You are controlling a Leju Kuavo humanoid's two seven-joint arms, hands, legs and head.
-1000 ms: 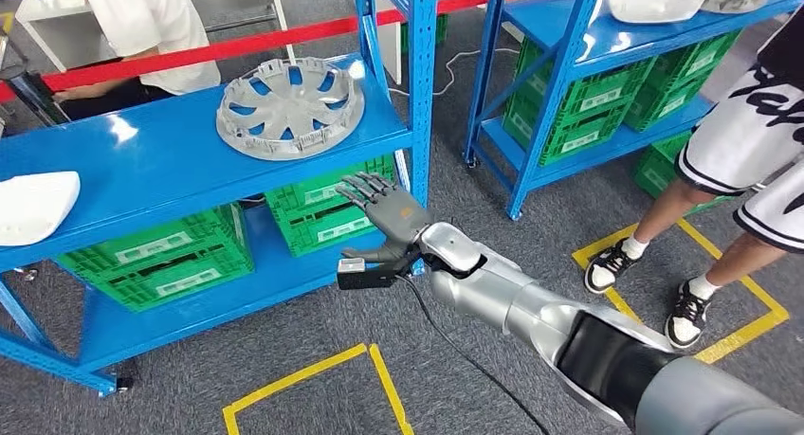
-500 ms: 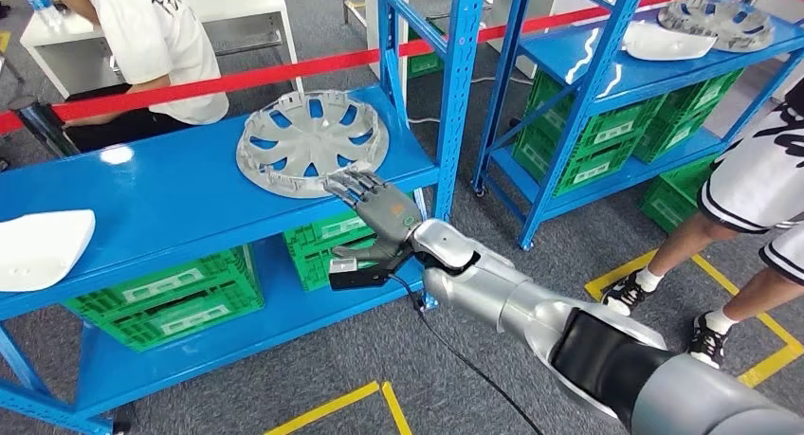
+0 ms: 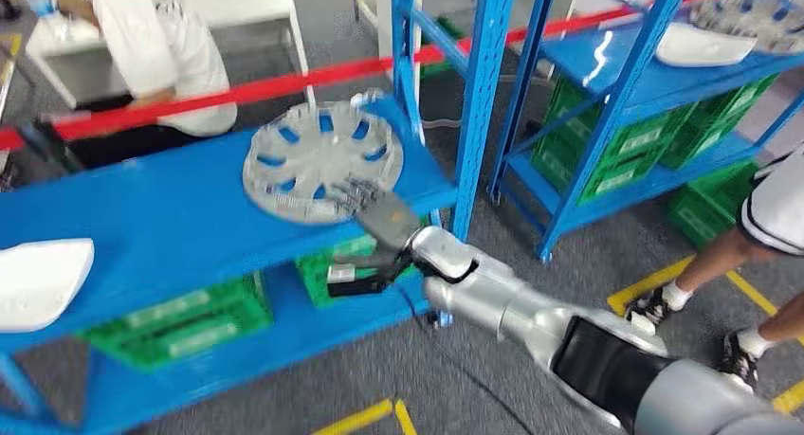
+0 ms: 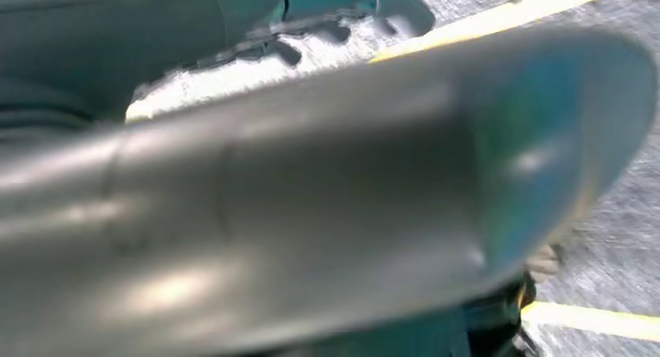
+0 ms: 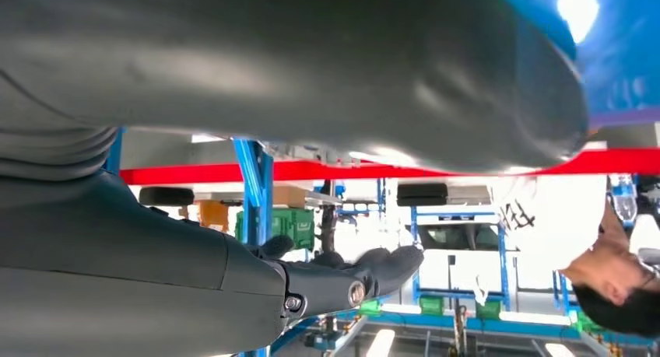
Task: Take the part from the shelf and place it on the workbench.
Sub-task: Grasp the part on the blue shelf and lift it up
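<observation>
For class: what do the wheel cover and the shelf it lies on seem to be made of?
Wheel cover: probably moulded plastic with a matt silver-grey finish; thin spokes and cut-outs suggest it. Shelf: likely painted metal, glossy blue, with bright light reflections on its surface.

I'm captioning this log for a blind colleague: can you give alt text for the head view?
The robot's right hand reaches onto a blue shelf, fingers at the near rim of a grey hubcap lying flat there. Green crates sit below; a person in white sits behind red tape.

Bright overhead light, glare on blue shelving, motion blur seemingly throughout.
</observation>
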